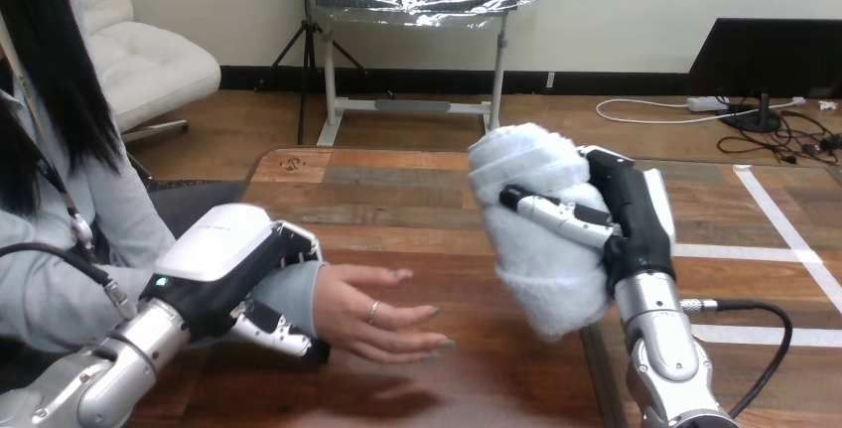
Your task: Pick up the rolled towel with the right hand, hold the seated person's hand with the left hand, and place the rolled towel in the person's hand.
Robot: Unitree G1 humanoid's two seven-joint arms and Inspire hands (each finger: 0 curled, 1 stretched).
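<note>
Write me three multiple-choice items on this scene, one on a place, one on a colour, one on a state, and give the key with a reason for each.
1. Where is the rolled towel?
A) lying flat on the table
B) in the robot's right hand
C) in the person's hand

2. What colour is the rolled towel?
A) blue
B) white
C) green

3. How is the person's hand?
A) open, fingers out, holding nothing
B) closed round the towel
C) clenched in a fist

Key:
1 B, the right hand's fingers wrap round the towel.
2 B, its cloth is white all over.
3 A, the palm is bare, while the robot's left hand is curled round the person's wrist.
</note>
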